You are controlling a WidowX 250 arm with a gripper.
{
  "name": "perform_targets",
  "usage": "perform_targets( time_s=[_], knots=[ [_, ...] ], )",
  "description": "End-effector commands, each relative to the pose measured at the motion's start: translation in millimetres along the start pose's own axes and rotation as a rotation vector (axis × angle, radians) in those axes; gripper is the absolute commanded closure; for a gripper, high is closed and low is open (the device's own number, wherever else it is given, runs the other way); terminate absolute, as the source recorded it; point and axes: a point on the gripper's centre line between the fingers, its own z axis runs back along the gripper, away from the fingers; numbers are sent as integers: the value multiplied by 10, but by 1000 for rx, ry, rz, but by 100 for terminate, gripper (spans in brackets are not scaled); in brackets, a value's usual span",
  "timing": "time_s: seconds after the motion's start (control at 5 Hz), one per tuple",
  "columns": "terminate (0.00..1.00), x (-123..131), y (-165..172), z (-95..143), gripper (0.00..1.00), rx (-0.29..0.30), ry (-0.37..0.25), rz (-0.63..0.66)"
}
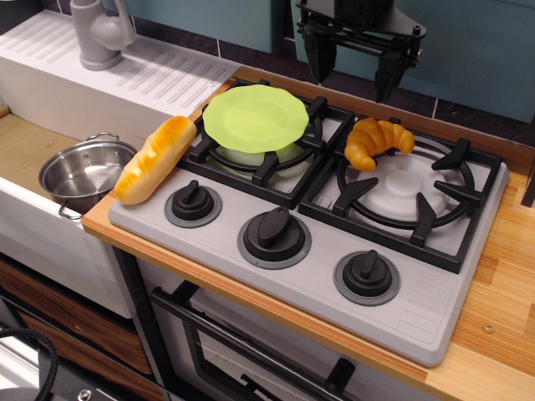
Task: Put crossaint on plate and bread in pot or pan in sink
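The crossaint (pixel 378 140) lies on the right burner grate. The lime-green plate (pixel 256 118) rests on the left burner. The bread (pixel 155 159) lies at the stove's left edge, tilted, its lower end reaching over the sink. The steel pot (pixel 84 173) stands empty in the sink (pixel 25 146), just left of the loaf. My gripper (pixel 351 67) hangs open and empty above the back of the stove, behind and above the crossaint.
A grey faucet (pixel 100 33) stands on the white ribbed drainboard (pixel 142 71) behind the sink. Three black knobs (pixel 274 230) line the stove's front. A wooden counter (pixel 501 284) runs to the right, with an oven door below.
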Motion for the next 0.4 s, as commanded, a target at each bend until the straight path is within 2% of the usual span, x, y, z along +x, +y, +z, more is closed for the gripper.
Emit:
perform_targets(
  time_s=[0.0, 0.2],
  knots=[
    [0, 0, 0, 0, 0, 0, 0, 0],
    [0, 29, -21, -109, 0, -11, -19, -10]
  ],
)
